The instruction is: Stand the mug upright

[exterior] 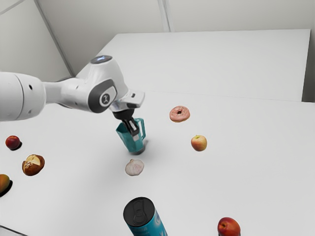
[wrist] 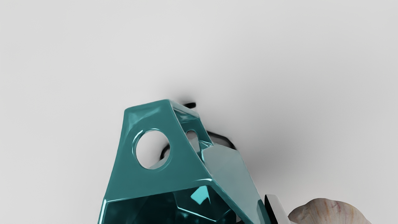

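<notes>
- Table [exterior: 236, 172]: white work surface; it carried all items below.
- Arm [exterior: 69, 93]: entered from the exterior view's left and reached over the table.
- Tool [exterior: 133, 133]: pinched the side wall of the mug [exterior: 129, 140], one finger inside and one outside.
- Can [exterior: 139, 212]: stood near the table's near edge, dark lid up.
- Mug: teal; located between the garlic and the table's far edge. Opening faced up and body was about upright, base down; contact of base with table could not be confirmed. Handle [wrist: 149, 118] pointed away from the tool.
- Bread roll [exterior: 33, 165]: toward the table's edge on the exterior view's left.
- Doughnut [exterior: 179, 118]: nearest item to the far edge.
- Garlic [exterior: 134, 167]: near the mug, on its near-edge side.
- Fruit: yellow-red apple [exterior: 199, 143] beyond the garlic toward the exterior view's right; red fruit [exterior: 229, 227] by the near edge; dark red fruit [exterior: 13, 142] and orange-green fruit [exterior: 4, 183] beside the roll.
</notes>
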